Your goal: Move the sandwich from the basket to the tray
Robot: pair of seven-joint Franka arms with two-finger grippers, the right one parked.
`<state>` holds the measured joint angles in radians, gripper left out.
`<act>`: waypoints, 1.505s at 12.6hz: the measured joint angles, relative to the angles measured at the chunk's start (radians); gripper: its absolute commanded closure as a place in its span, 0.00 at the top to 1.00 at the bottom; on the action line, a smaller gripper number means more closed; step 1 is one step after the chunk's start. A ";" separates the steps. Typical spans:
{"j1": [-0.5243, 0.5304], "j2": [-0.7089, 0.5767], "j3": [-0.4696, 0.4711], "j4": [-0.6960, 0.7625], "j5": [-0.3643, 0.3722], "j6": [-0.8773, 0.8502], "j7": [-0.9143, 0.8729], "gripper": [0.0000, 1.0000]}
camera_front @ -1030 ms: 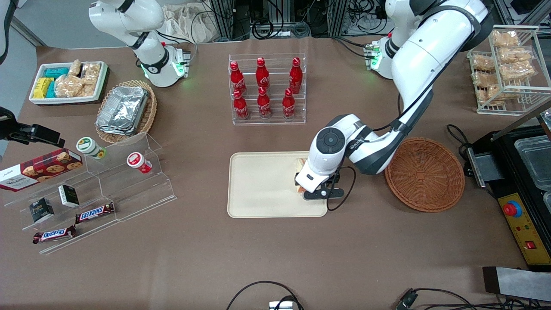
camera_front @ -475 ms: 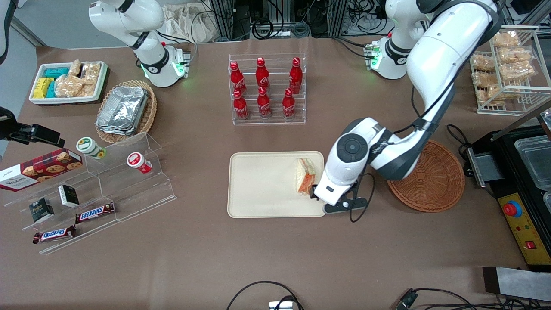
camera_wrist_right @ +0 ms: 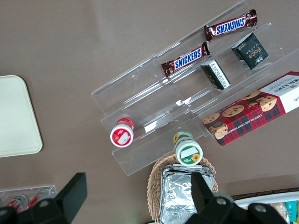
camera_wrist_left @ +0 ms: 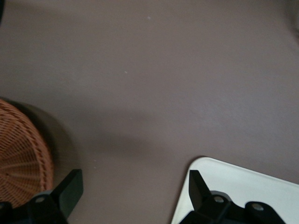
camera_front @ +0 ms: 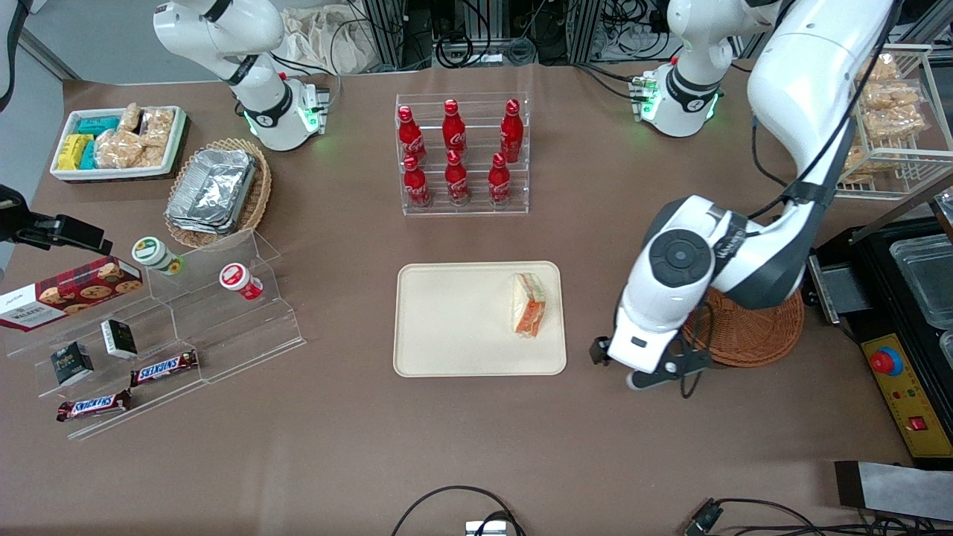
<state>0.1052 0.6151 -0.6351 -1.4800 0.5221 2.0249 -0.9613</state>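
The sandwich [camera_front: 528, 305], a wrapped wedge with orange and green filling, lies on the cream tray [camera_front: 454, 316] near the tray's edge toward the working arm. My gripper [camera_front: 625, 365] hangs open and empty over bare table between the tray and the brown wicker basket [camera_front: 752, 331], apart from both. The arm covers much of the basket. In the left wrist view the gripper [camera_wrist_left: 133, 182] stands wide open, with nothing but the brown tabletop between its black fingers [camera_wrist_left: 70, 186]. The basket's rim [camera_wrist_left: 21, 154] and a corner of the tray [camera_wrist_left: 243, 184] show beside the fingers.
A clear rack of red cola bottles [camera_front: 458, 156] stands farther from the camera than the tray. An acrylic stand with snacks [camera_front: 171, 320], an oval basket of foil trays [camera_front: 216, 190] and a white bin [camera_front: 119, 141] lie toward the parked arm's end. A black machine [camera_front: 908, 313] borders the basket.
The gripper has let go of the sandwich, which stays on the tray. The arm has drawn away from the tray toward the basket and nearer the camera.
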 measured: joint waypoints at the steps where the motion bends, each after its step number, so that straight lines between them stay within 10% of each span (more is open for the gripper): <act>1: 0.012 -0.005 0.000 0.008 0.000 -0.017 0.000 1.00; 10: 0.053 -0.011 0.000 0.082 -0.008 -0.140 0.022 1.00; 19: 0.061 -0.226 0.247 0.035 -0.312 -0.207 0.470 1.00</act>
<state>0.1658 0.3891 -0.3882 -1.4450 0.2099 1.8177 -0.4913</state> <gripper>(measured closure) 0.000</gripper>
